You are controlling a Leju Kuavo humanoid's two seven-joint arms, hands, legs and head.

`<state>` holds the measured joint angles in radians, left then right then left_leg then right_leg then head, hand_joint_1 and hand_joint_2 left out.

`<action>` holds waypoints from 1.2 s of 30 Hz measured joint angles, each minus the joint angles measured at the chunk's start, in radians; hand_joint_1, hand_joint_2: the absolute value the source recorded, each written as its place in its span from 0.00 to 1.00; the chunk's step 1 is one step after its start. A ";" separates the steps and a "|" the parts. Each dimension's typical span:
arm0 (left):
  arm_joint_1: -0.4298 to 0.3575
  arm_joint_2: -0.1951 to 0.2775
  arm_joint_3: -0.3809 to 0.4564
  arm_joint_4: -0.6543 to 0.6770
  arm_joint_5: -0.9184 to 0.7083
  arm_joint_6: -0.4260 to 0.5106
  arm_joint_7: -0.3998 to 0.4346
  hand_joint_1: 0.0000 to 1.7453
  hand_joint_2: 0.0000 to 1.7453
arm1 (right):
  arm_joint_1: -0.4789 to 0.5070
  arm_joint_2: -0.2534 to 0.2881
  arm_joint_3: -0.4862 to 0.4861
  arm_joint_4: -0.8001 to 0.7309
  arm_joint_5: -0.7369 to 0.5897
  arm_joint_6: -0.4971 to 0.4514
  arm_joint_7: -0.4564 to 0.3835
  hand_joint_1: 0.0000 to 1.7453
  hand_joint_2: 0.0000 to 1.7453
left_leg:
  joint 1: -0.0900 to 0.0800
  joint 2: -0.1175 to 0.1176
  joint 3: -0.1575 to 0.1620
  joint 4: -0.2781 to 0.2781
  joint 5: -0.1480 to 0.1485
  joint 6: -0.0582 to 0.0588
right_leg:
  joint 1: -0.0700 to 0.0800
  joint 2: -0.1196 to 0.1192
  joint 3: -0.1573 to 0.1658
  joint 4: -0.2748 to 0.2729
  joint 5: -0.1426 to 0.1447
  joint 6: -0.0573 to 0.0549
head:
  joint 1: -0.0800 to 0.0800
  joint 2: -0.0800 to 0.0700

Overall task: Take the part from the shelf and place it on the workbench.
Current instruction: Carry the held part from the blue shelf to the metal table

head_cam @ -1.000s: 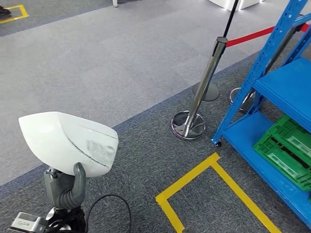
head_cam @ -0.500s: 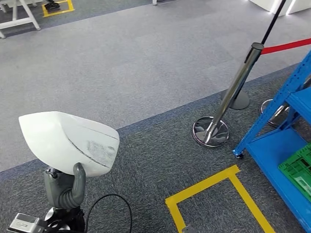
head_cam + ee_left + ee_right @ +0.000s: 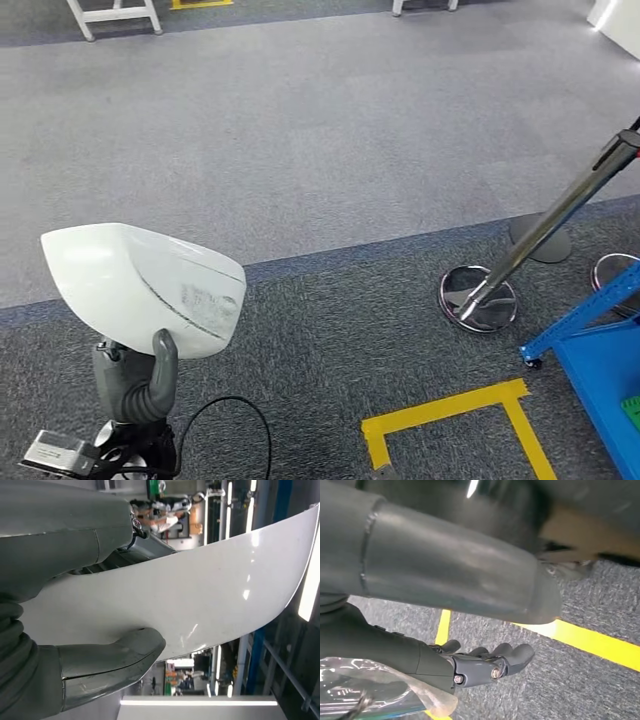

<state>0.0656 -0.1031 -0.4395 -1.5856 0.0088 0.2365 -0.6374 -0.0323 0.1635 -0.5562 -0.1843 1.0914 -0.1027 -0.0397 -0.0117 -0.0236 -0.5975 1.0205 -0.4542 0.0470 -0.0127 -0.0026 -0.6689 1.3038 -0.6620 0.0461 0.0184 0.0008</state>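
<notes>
Carrying is the step in hand, judging by the head view: the glossy white moulded plastic part (image 3: pixel 143 288), a smooth shell with a scuffed flank, sits at about eight o'clock in the frame, raised above the grey carpet (image 3: pixel 302 150) on the left hand (image 3: pixel 136 385), whose grey thumb hooks up over the shell's lower edge. Its long axis runs roughly from nine o'clock to three o'clock, the blunter scuffed end facing three o'clock, towards the blue metal shelf (image 3: pixel 600 365) at four o'clock. To do this well, I judge the hand should keep the shell level and close to the body while the robot walks, steering past the chrome barrier post (image 3: pixel 528 245) and the yellow floor tape (image 3: pixel 445 410), since a one-handed hold on so smooth a shell could slip. No workbench top is plain to see; white legs stand at twelve o'clock. From the left wrist view, the part (image 3: pixel 196 595) spans the frame lengthwise and the left hand (image 3: pixel 75 600) grips it, thumb pressed on one face and darker fingers on the other. From the right wrist view, the right hand (image 3: pixel 478 665) hangs over carpet and tape, fingers loosely extended, holding nothing.
</notes>
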 joint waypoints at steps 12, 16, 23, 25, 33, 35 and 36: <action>0.011 0.003 0.004 -0.001 -0.004 0.013 0.000 1.00 1.00 | 0.000 -0.001 0.000 0.000 0.016 0.000 -0.009 0.00 0.00 | 0.004 -0.027 -0.048 0.106 -0.059 -0.046 | -0.005 0.018 0.125 -0.295 0.162 -0.037 | -0.005 0.000; 0.028 0.007 0.005 -0.002 -0.006 0.023 0.000 1.00 1.00 | 0.002 -0.001 0.001 0.000 0.026 0.007 -0.009 0.00 0.00 | 0.013 0.010 -0.133 0.284 -0.118 -0.059 | -0.002 -0.038 0.132 -0.295 0.153 -0.044 | -0.007 0.000; 0.037 0.012 0.007 -0.007 -0.008 0.028 0.001 1.00 1.00 | -0.004 0.000 0.008 0.000 0.027 0.013 -0.007 0.00 0.00 | -0.003 0.077 -0.001 0.009 -0.007 -0.032 | 0.008 -0.114 0.155 -0.296 0.129 -0.019 | -0.002 0.000; 0.039 0.013 0.009 -0.012 -0.009 0.029 0.001 1.00 1.00 | -0.009 0.000 0.009 0.000 0.026 0.013 -0.009 0.00 0.00 | 0.002 0.056 0.003 0.001 -0.004 -0.020 | 0.005 -0.094 0.155 -0.287 0.116 -0.008 | 0.001 0.000; 0.040 0.013 0.013 -0.019 -0.015 0.031 0.000 1.00 1.00 | 0.000 0.000 0.011 0.000 0.025 0.016 -0.005 0.00 0.00 | 0.006 -0.042 0.013 -0.004 -0.003 -0.004 | -0.001 0.010 0.025 -0.097 0.092 -0.001 | 0.011 0.000; 0.040 0.013 0.015 -0.019 -0.012 0.033 0.000 1.00 1.00 | 0.000 0.000 0.011 0.000 0.023 0.015 0.000 0.00 0.00 | 0.007 -0.067 0.011 0.002 -0.006 -0.010 | -0.008 0.060 0.078 -0.223 0.150 -0.003 | 0.010 0.000; 0.040 0.012 0.016 -0.019 -0.010 0.034 0.000 1.00 1.00 | 0.000 0.000 0.010 0.000 0.016 0.014 0.000 0.00 0.00 | 0.008 -0.078 0.007 0.005 -0.006 -0.016 | -0.010 0.083 0.096 -0.262 0.161 -0.004 | 0.010 0.000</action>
<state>0.1052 -0.0908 -0.4234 -1.6051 -0.0009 0.2701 -0.6378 -0.0320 0.1633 -0.5457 -0.1838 1.1072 -0.0892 -0.0399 -0.0036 -0.1013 -0.5906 1.0251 -0.4603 0.0310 -0.0225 0.0804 -0.5728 1.0422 -0.5014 0.0418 0.0283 0.0008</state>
